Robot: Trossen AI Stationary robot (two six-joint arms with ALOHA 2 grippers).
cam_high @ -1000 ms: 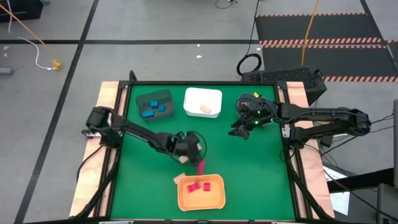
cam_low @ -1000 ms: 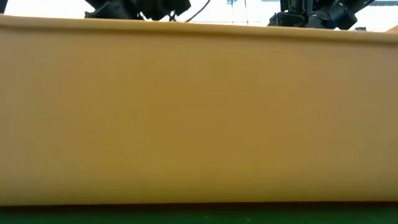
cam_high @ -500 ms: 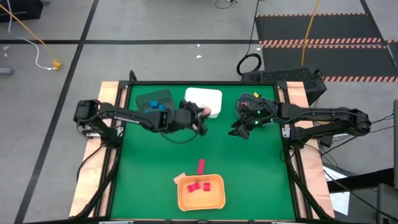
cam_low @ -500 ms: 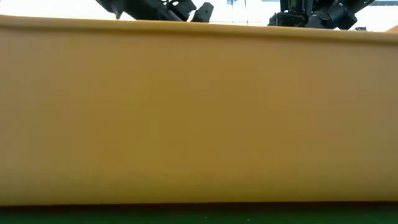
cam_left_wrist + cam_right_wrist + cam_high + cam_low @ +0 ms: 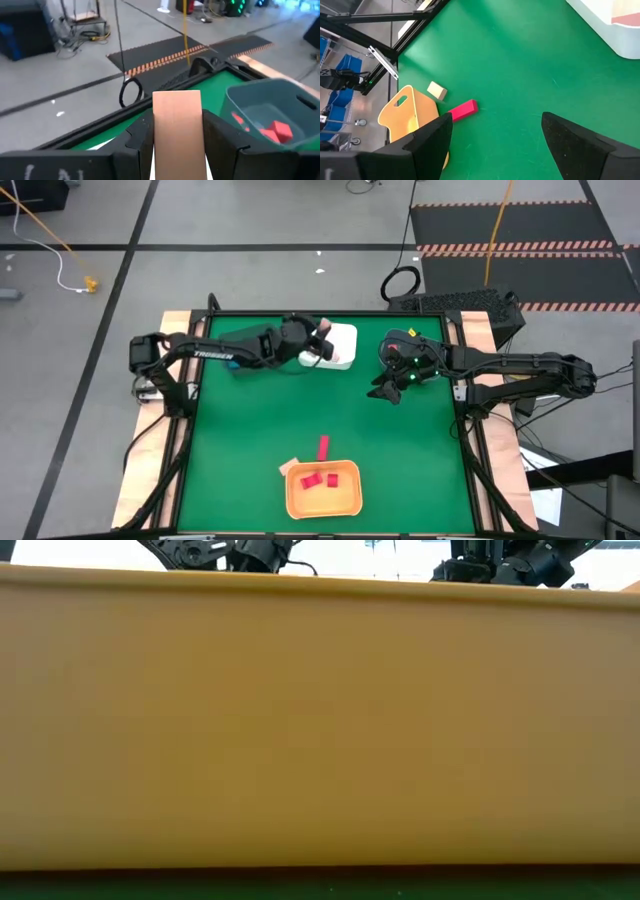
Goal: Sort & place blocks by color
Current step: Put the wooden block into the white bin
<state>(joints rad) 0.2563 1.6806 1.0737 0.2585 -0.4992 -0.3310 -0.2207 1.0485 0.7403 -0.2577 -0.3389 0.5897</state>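
My left gripper (image 5: 322, 335) is over the white bin (image 5: 340, 340) at the table's far middle, shut on a pale tan block (image 5: 177, 125). My right gripper (image 5: 385, 390) waits open and empty right of the bin; its fingers also show in the right wrist view (image 5: 500, 145). A red bar (image 5: 322, 447) and another tan block (image 5: 291, 467) lie on the green table by the far rim of the orange bin (image 5: 322, 490), which holds red blocks. The bar (image 5: 462, 111) and the block (image 5: 436, 91) also show in the right wrist view. My left gripper pinches the tan block by two opposite side faces (image 5: 157, 145) between its two fingers. The arm reaches in from the table's left. The block sticks out past the fingertips and is lifted clear, above the white bin.
The dark bin (image 5: 240, 340) with blue blocks lies mostly under my left arm. The orange bin's wall (image 5: 320, 730) fills the low view. The left wrist view shows a grey-green bin (image 5: 270, 110) holding red pieces. Bare green table lies between the bins.
My left gripper has gone up from beside the orange bin and toward the table's far edge, carrying one tan block lifted clear, until it is over the white bin. The red bar and the other tan block have stayed put.
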